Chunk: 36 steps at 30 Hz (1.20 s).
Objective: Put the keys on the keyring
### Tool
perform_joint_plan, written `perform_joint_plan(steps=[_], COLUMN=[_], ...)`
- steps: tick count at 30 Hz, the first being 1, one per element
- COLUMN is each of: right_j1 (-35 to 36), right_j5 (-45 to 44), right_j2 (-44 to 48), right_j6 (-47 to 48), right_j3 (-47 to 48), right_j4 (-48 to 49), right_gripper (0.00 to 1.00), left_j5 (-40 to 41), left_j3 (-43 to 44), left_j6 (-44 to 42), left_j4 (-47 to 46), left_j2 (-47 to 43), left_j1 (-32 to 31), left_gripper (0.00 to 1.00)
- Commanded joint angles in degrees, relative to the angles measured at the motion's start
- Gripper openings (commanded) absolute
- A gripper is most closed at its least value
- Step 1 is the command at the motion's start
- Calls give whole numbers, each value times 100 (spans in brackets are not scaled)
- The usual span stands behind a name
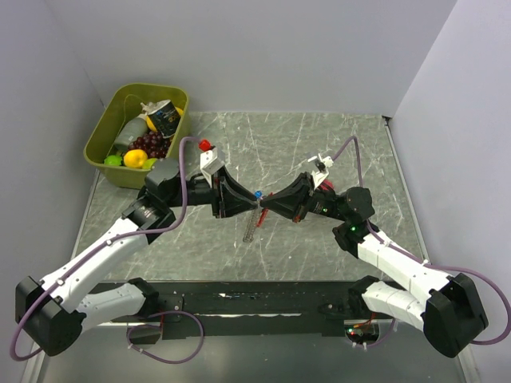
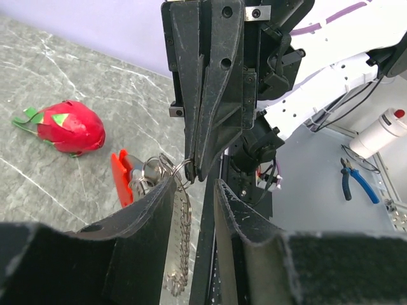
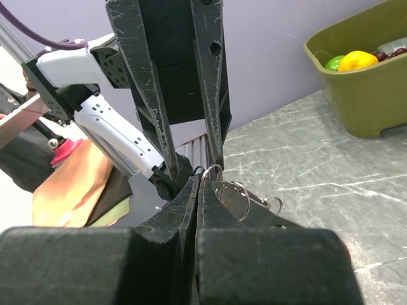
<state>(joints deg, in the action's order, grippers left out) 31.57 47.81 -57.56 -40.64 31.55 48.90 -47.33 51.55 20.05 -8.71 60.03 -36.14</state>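
Left gripper: jaws part-open, tips straddling the keyring rings, grasp on anything not clear. Keyring is between both tips, equally near each arm, its chain hanging below and the blue key just above. Right gripper, just right of the keyring: clenched, seemingly pinching a ring.

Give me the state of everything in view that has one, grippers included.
left gripper: jaws apart, flanking the chain, nothing seen clamped.
right gripper: shut, pinching the keyring by one ring.
keyring: hanging from that grip, chain dangling.
blue key: head showing where the grippers meet; threaded or not, cannot tell.
toy fruit: lying on the table, untouched.
bin: upright, holding fruit.
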Motion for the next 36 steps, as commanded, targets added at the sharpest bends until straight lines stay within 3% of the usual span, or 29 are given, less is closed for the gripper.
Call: perform_joint_plan(steps=[1, 11, 20, 36], right_j1=[42, 42, 42, 42], right_j5=[123, 255, 343, 387], right_j2=[140, 175, 96, -45], right_j6=[39, 39, -5, -40], right_j3=[123, 123, 193, 220], right_j4=[524, 594, 673, 735], right_gripper=[0, 0, 0, 0], left_j5=[347, 198, -839, -752], left_j3=[92, -57, -84, -49], left_j6=[-186, -291, -212, -230], left_j4=[-61, -70, -439, -491], left_j2=[-184, -501, -229, 0], left_j1=[-16, 133, 134, 99], left_gripper=[38, 39, 32, 23])
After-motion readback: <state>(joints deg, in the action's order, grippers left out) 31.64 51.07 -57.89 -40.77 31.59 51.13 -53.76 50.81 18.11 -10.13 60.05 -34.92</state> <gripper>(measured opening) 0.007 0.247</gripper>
